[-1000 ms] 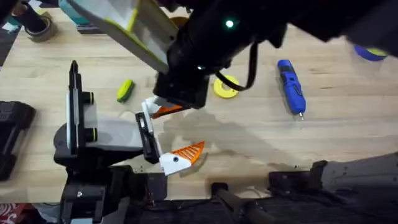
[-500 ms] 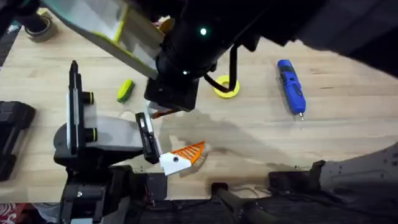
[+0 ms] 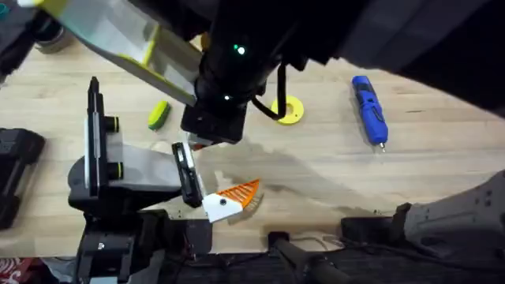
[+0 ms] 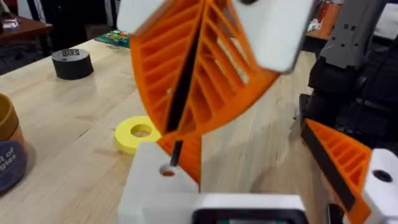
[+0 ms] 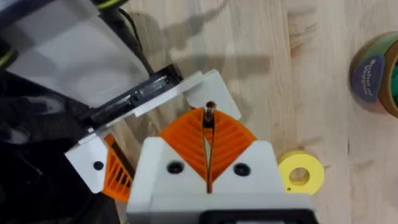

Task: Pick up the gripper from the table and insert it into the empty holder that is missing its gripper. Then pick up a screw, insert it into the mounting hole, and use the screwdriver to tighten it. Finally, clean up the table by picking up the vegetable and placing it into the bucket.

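Wooden table [image 3: 331, 173] carries the screwdriver [image 3: 369, 110] at 2 o'clock. Right gripper [image 5: 208, 163], fingers pressed together on a small screw [image 5: 208, 118], hangs over the holder [image 4: 154, 180]. Left gripper [image 3: 207, 183] fingers stand wide.

Desk [image 3: 442, 181]: pale wood grain. Screwdriver [image 3: 368, 109]: blue, silver bit. Vegetable [image 3: 158, 114]: yellow-green. Spool [image 3: 287, 110]: yellow, round. Right gripper [image 5: 207, 149]: white bases, orange ribbed pads [image 5: 186, 140]. Holder [image 4: 155, 186]: white. Bucket [image 5: 377, 73]: yellow-brown, dark blue label band. Tape roll [image 4: 72, 63]: black.
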Robot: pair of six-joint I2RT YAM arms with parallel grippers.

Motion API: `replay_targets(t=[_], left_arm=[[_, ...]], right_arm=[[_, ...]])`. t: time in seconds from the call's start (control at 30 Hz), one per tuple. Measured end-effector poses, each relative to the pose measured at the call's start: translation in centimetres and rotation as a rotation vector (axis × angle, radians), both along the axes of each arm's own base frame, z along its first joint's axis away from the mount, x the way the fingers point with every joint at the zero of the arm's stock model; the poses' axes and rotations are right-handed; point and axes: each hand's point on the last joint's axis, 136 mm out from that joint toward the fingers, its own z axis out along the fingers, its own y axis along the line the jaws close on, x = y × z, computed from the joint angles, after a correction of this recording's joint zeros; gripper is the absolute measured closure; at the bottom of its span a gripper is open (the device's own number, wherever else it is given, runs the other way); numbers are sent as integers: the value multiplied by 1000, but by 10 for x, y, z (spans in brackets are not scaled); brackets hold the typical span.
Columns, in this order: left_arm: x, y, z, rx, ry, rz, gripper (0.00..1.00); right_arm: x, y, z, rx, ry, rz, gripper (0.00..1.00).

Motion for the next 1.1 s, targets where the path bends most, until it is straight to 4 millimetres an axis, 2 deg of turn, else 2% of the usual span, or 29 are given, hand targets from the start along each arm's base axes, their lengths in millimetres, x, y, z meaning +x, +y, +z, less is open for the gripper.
replay_targets(t=[1.1], left_arm=[[0, 0, 0, 0, 0, 0, 15]], right_arm=[[1, 2, -6, -12, 7, 0, 995]])
